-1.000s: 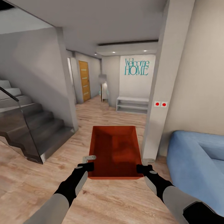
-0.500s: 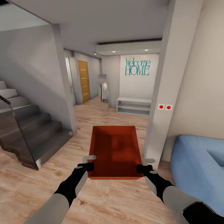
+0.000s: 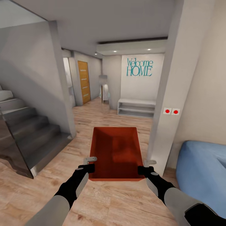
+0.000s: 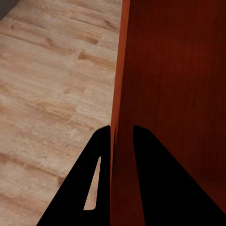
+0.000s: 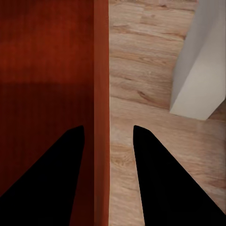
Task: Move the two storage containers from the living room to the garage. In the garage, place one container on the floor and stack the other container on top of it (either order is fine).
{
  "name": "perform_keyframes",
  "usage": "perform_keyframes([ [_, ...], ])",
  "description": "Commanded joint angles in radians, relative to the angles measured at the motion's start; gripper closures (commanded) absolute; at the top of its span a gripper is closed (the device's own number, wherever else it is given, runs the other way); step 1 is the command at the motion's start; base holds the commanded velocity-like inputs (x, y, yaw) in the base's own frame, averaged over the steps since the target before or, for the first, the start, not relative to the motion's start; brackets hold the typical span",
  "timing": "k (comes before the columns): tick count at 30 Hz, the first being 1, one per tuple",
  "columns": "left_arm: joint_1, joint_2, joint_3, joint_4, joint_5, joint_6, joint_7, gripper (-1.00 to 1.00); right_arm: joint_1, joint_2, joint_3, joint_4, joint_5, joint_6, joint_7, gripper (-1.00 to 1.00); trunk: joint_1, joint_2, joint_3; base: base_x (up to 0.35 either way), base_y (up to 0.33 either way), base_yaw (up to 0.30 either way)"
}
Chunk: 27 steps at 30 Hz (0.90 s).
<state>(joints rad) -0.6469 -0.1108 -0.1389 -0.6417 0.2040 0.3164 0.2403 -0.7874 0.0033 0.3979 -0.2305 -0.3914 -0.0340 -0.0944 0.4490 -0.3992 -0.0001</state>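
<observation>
One red-orange storage container is held up in front of the robot, above the light wood plank floor of the living room, open side up and empty. The left claw grips the container's left wall near its near corner; in the left wrist view one finger lies outside the wall and the other inside, with a visible gap between the inner finger and the wall. The right claw holds the right wall the same way, though in the right wrist view its fingers straddle the wall with a visible gap on the outer side.

Ahead, a white pillar with two red buttons stands just right of the container. A blue sofa sits at the right. On the left is a dark staircase beside a grey wall. Further on, the hallway shows a white low shelf, a "Welcome HOME" sign and a wooden door.
</observation>
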Motion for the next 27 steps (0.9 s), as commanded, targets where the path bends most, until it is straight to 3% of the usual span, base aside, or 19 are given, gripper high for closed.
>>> perform_keyframes([
  [1,0.000,0.005,0.039,-0.004,-0.018,-0.003,0.016,1.00,0.000,0.000,-0.003,0.000,-0.023,0.000,0.009,1.00,0.001,-0.001,0.000,0.322,0.000,0.000],
  [27,0.000,0.005,0.040,-0.003,-0.018,-0.003,0.016,1.00,0.000,-0.001,-0.002,0.000,-0.023,-0.004,0.009,1.00,0.001,-0.001,0.000,0.322,0.000,0.000],
])
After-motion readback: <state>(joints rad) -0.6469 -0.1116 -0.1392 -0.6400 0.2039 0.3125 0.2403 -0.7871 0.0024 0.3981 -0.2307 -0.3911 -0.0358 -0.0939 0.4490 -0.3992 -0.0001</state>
